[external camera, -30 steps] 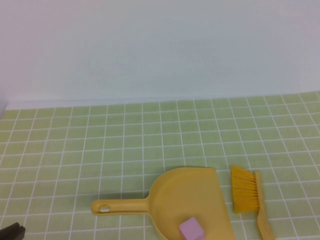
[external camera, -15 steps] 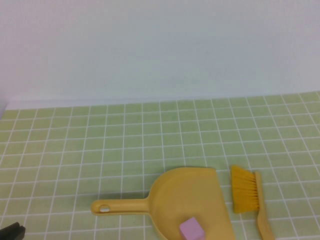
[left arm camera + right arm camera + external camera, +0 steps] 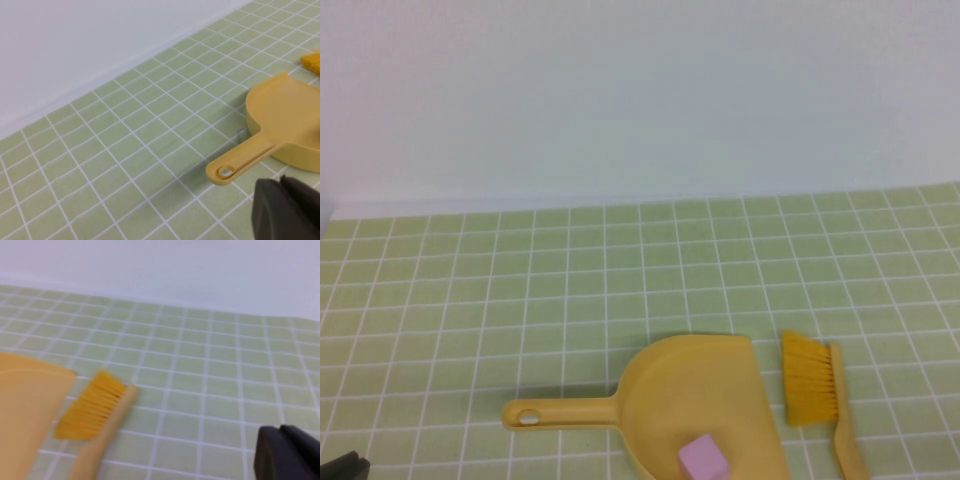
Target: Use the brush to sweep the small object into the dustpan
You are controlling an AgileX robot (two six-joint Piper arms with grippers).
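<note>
The small object (image 3: 704, 459), a pale pink cube, lies inside the scoop of the dustpan (image 3: 685, 400) at the near edge of the high view. The dustpan lies flat on the green tiled tabletop (image 3: 520, 300), with its straight handle pointing toward the robot's left and a round hole at the handle end. The left gripper (image 3: 344, 465) sits at the near left corner, apart from the dustpan handle, with its fingers together and holding nothing. The brush (image 3: 815, 395) lies on the tabletop just beside the right side of the dustpan, bristles on the far side and handle toward the robot. The right gripper (image 3: 287, 452) is raised above the tabletop, clear of the brush, fingers together and empty. A plain pale wall (image 3: 640, 100) stands beyond the tabletop
</note>
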